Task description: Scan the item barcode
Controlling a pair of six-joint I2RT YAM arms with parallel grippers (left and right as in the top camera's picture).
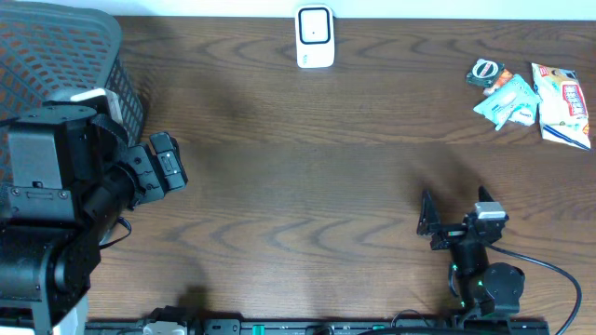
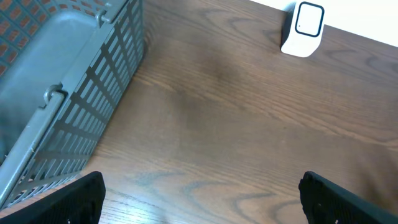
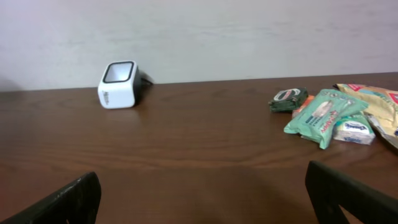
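Note:
The white barcode scanner (image 1: 315,37) stands at the table's back edge, also seen in the left wrist view (image 2: 303,28) and the right wrist view (image 3: 118,84). Packaged items lie at the back right: a teal packet (image 1: 507,100) (image 3: 323,112), a dark green round pack (image 1: 484,72) (image 3: 288,99) and a red-and-white snack bag (image 1: 563,102) (image 3: 379,102). My left gripper (image 1: 177,163) (image 2: 202,199) hovers open beside the basket, holding nothing. My right gripper (image 1: 454,207) (image 3: 205,199) is open near the front right, well short of the items, with nothing between its fingers.
A grey mesh basket (image 1: 56,56) (image 2: 62,93) fills the back left corner, close to the left arm. A small white-and-blue pack (image 3: 352,129) rests against the teal packet. Bare dark wood stretches between the arms and the scanner.

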